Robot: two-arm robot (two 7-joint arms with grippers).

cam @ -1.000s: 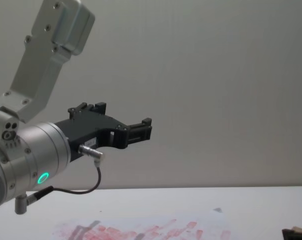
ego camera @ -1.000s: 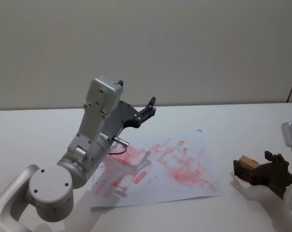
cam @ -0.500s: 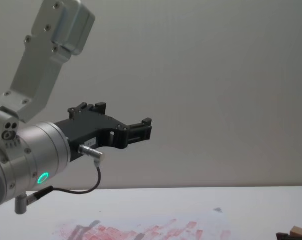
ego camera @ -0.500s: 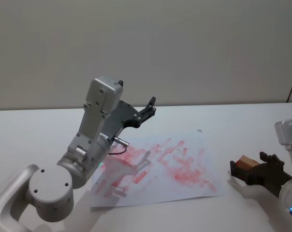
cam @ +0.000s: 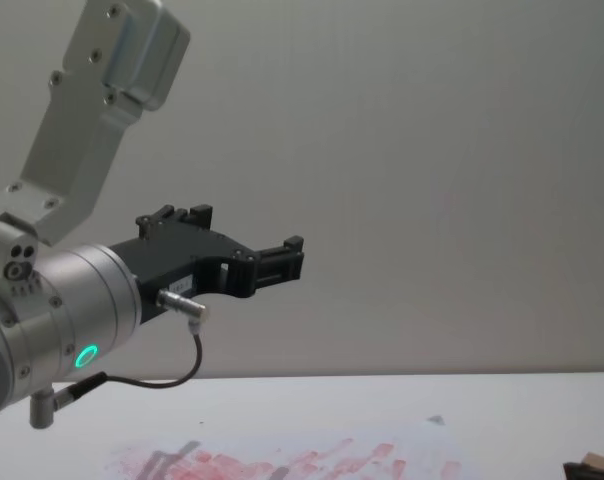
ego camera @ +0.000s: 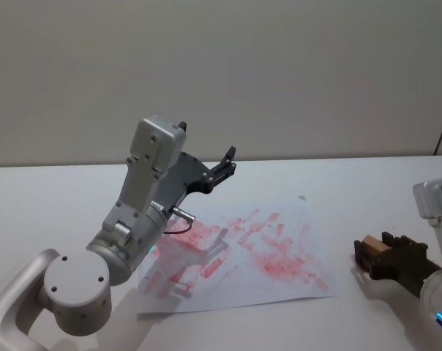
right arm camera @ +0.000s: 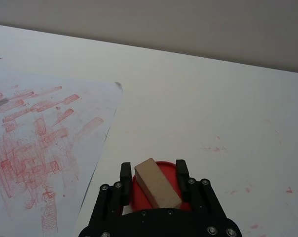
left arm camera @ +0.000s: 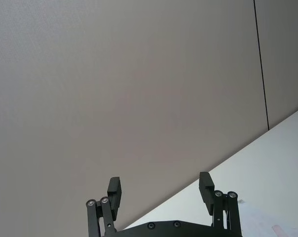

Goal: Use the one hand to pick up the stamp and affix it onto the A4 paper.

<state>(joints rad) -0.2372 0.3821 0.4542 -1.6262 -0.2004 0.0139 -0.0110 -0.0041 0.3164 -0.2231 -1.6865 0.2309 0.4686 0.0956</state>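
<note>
My right gripper (right arm camera: 153,171) is low over the table to the right of the paper, closing on the stamp (right arm camera: 157,183), a light wooden block lying slantwise between the fingers. A red round shape (right arm camera: 138,193) shows just under the block. In the head view the right gripper (ego camera: 361,254) and the stamp (ego camera: 373,245) sit a short way off the A4 paper (ego camera: 243,252), a white sheet covered in red prints. My left gripper (ego camera: 226,161) hangs raised above the paper's far left part, open and holding nothing; its fingers (left arm camera: 205,185) stand wide apart.
The white table (ego camera: 53,197) runs back to a plain wall. Faint red ink specks (right arm camera: 215,147) mark the table beyond the right gripper. The raised left arm (cam: 72,300) takes up the left of the chest view, above the paper (cam: 282,462).
The right gripper edged slightly toward the paper, then settled back, and its wrist shifted a little left. The left arm has not moved.
</note>
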